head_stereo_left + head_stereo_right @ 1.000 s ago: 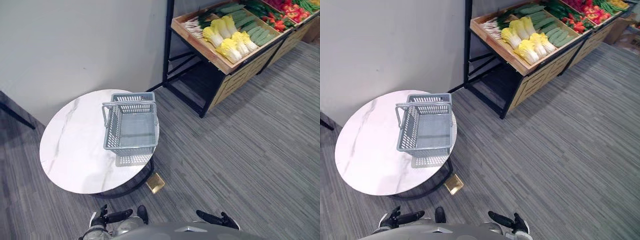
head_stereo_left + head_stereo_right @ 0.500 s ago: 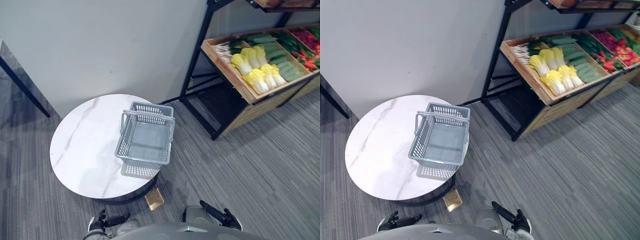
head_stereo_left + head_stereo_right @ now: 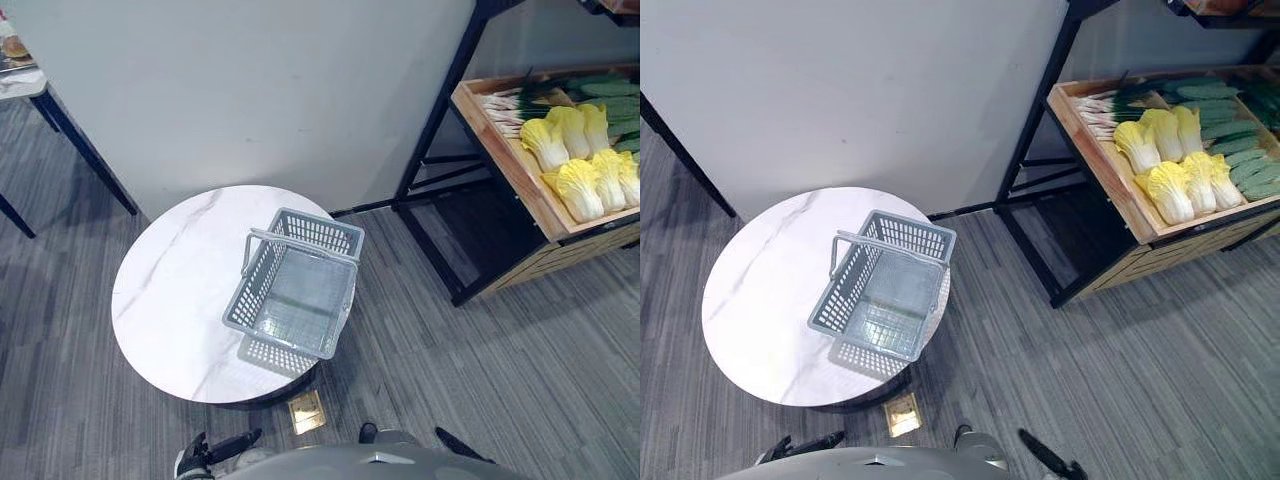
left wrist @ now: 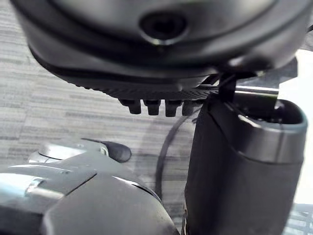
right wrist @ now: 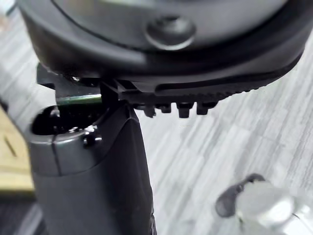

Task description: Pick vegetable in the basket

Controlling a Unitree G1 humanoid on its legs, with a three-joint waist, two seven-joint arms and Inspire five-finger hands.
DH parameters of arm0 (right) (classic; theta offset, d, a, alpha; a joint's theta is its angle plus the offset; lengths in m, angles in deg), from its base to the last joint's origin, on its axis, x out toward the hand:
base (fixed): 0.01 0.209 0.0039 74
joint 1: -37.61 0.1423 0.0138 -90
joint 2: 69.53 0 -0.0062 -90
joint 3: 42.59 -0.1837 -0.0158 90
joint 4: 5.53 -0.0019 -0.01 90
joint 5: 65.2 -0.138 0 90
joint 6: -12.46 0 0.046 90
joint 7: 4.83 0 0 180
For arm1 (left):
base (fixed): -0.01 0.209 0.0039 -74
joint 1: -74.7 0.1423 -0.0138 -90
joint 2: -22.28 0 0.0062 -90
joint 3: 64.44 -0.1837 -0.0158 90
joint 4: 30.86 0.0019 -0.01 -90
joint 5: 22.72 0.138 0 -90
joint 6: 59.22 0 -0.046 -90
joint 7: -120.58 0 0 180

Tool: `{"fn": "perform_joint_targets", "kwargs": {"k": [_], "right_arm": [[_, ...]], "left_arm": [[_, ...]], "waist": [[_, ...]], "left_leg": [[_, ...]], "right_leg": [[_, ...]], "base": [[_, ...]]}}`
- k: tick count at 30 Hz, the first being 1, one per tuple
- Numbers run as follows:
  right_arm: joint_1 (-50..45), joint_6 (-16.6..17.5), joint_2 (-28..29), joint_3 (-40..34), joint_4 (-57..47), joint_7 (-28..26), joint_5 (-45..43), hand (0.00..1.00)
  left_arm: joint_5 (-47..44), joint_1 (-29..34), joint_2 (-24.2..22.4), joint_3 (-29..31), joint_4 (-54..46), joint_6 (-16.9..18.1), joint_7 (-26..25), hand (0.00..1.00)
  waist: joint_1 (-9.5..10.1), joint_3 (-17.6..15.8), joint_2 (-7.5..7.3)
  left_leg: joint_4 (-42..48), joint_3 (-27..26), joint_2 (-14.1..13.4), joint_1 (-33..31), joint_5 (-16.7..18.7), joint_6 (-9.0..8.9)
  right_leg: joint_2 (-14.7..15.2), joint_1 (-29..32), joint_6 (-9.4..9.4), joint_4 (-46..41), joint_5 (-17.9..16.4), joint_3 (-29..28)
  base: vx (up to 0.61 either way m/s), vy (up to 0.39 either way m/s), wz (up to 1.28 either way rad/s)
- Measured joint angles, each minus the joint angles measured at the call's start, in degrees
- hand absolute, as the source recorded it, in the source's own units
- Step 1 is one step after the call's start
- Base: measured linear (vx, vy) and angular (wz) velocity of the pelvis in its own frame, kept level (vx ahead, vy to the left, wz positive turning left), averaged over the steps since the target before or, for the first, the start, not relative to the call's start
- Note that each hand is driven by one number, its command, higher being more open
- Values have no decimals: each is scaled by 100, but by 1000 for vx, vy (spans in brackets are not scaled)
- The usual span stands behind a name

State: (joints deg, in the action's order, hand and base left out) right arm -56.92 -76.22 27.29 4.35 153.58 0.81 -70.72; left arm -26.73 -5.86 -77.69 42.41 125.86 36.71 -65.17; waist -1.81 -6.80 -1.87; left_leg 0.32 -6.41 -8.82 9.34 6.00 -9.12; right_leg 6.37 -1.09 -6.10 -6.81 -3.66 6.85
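- Two dark hands sit low at the near edge. The left hand point(image 3: 222, 448) and the right hand point(image 3: 1045, 456) both hang over grey carpet point(image 3: 520, 380).
- On the left, the fingers point(image 4: 156, 105) run straight out in a row, side by side and clamped on nothing. The thumb point(image 4: 239, 166) stands clear beside them.
- The right matches it: fingers point(image 5: 183, 108) straight and level, wrapped round nothing, with the thumb point(image 5: 88, 176) apart from the row.
- Ahead of the left hand's fingertips and well apart from them stands a round white marble table point(image 3: 170, 300).
- A grey mesh basket point(image 3: 250, 290) sits on that table. It is on the side toward the right hand, with its near corner right at the tabletop's edge and its handle bar crossing the far end.
- A small brass floor plate point(image 3: 305, 412) lies on the carpet between the fingertips and the table's foot. It is closer to the left hand's fingers than to the right's.
- The vegetables are far out beyond the right hand's fingers, in a tilted wooden crate point(image 3: 1095, 160).
- Yellow-white cabbages point(image 3: 1170, 165) lie there in two rows, with green cucumbers point(image 3: 1245, 160) just beside them on the side away from the basket.
- White-stemmed greens point(image 3: 1105, 103) lie at the crate's far end.
- Crate and basket stand well apart, and both are out of either hand's touch.
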Motion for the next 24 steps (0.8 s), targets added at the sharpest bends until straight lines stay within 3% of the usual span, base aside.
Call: {"fn": "perform_joint_targets", "kwargs": {"k": [2, 4, 6, 11, 18, 20, 24], "right_arm": [[124, -46, -349, -181, -81, 132, -128, 100], [394, -97, -818, 14, -857, 441, -231, 100], [708, -79, -1241, 652, -1960, 674, -165, 100], [1293, 23, -1744, 1901, -3382, 697, 288, 100], [1674, 167, -1765, 3848, -5590, 59, 468, 100], [1731, 430, -1996, 4472, -6173, -264, 454, 100], [2214, 597, -2598, 5240, -6998, -737, 197, 100]], "left_arm": [[-9, 17, 36, 1, 1, -1, 3, 100], [-36, 83, 97, 6, -1, 8, 5, 100], [-61, 206, 76, -27, -39, 8, 17, 100], [-90, 208, 79, -263, -106, 0, 21, 100], [-88, 210, 88, -279, -254, -20, 57, 100], [-84, 212, 92, -269, -294, -22, 88, 100], [-82, 211, 86, -223, -311, -25, 102, 100]], "waist": [[-33, 4, -12], [-109, 4, 7], [-176, 29, 73], [-159, 61, 148], [-133, 19, 82], [-122, 8, 40], [-112, -1, -32]], "left_leg": [[-60, -41, 42, 34, -19, 29], [-102, -132, 133, 13, -39, 61], [-151, -199, 162, -33, -73, 104], [-152, -195, 152, -97, -96, 99], [-160, -189, 153, -105, -91, 102], [-160, -189, 165, -104, -88, 108], [-181, -211, 186, -99, -72, 132]], "right_leg": [[51, 23, -34, 3, 21, -68], [84, 143, -61, 0, 75, -202], [79, 296, -66, -20, 106, -318], [65, 387, -60, -64, 122, -335], [70, 410, -59, -92, 122, -336], [81, 410, -59, -92, 122, -352], [86, 411, -60, -72, 123, -411]], "base": [[-23, 62, -15], [-81, 59, -28], [-75, 25, -27], [-24, -1, -2], [27, 11, 1], [31, 22, 0], [5, 17, -3]]}}
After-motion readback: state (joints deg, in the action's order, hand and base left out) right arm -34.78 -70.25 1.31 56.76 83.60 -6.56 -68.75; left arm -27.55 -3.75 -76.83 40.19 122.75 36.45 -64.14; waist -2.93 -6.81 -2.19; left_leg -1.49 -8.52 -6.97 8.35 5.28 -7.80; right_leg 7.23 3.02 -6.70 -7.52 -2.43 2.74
